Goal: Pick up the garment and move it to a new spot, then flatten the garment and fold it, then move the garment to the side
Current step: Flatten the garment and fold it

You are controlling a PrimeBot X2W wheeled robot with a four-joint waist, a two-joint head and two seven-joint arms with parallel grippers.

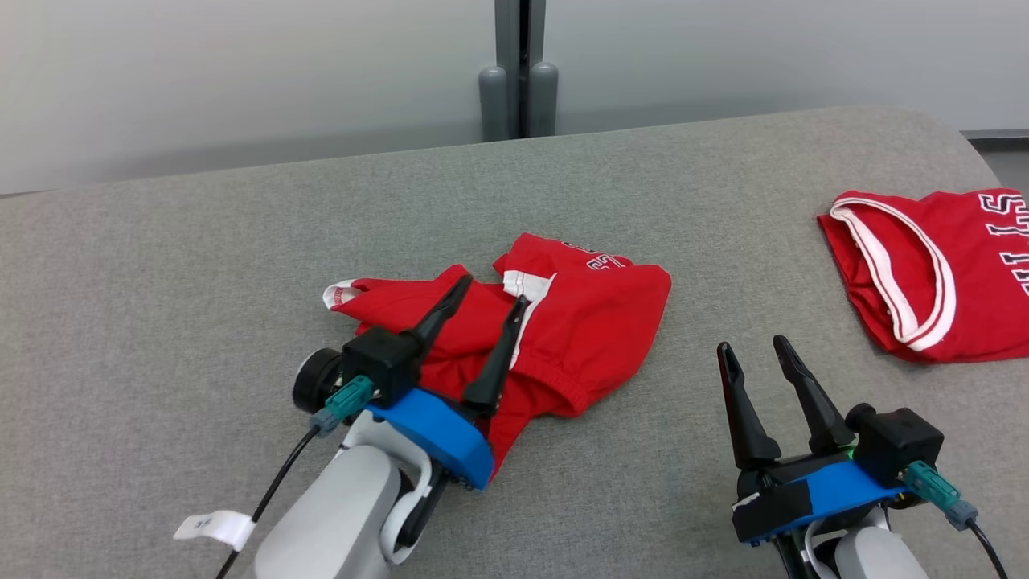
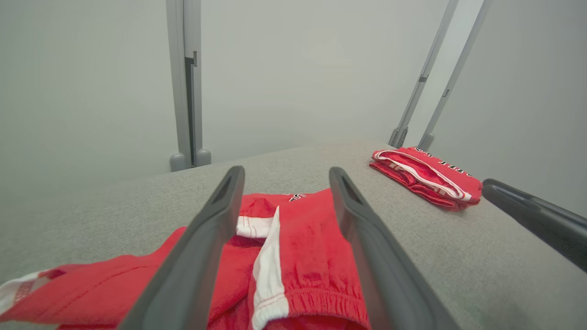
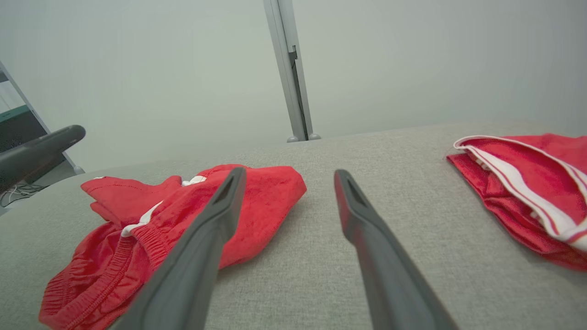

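A crumpled red garment (image 1: 579,330) with white trim and an elastic waistband lies in the middle of the grey padded table (image 1: 201,265). My left gripper (image 1: 494,289) hovers over the garment's left part, fingers spread apart with nothing between them. In the left wrist view the garment (image 2: 302,247) shows between and below the two open fingers (image 2: 202,243). My right gripper (image 1: 754,348) stands open over bare table to the right of the garment, clear of it. The right wrist view has the garment (image 3: 183,215) at its lower left, behind the left finger (image 3: 206,247).
A second red garment (image 1: 932,273) with white trim and lettering lies folded near the table's right edge, also in the left wrist view (image 2: 426,176) and the right wrist view (image 3: 527,183). A grey post (image 1: 521,72) stands behind the table against a pale wall.
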